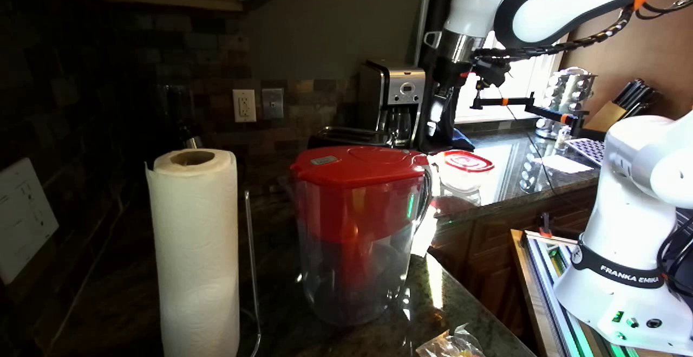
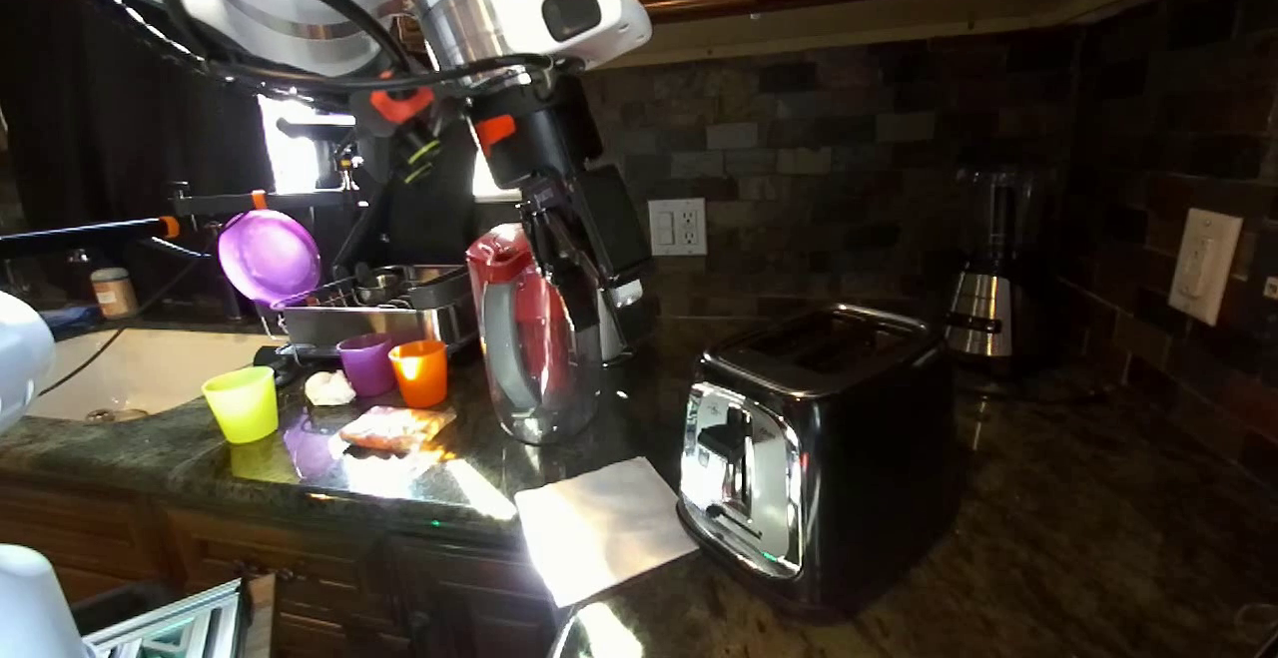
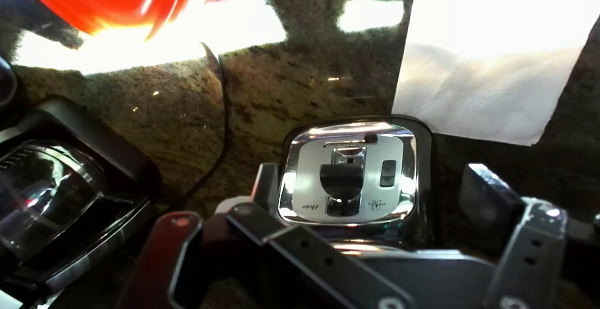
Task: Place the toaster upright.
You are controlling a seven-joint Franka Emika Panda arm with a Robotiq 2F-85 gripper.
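Observation:
The black and chrome toaster (image 2: 869,478) stands upright on the dark stone counter, slots facing up. In an exterior view its top (image 1: 352,136) shows behind the red-lidded pitcher, which hides the rest. In the wrist view its chrome lever end (image 3: 304,182) lies between the fingertips, with the gripper linkage covering part of it. My gripper (image 3: 375,189) is open, its fingers wide apart and holding nothing. In an exterior view the gripper (image 2: 599,304) hangs above the counter, to the left of the toaster in the picture. The gripper (image 1: 439,113) also shows beside the coffee maker.
The red-lidded pitcher (image 2: 539,348), paper towel roll (image 1: 196,254), coffee maker (image 1: 403,91) and blender (image 2: 983,309) stand on the counter. A white sheet (image 2: 604,528) lies beside the toaster. Several cups (image 2: 419,373) stand near the sink. A thin cable (image 3: 226,98) crosses the counter.

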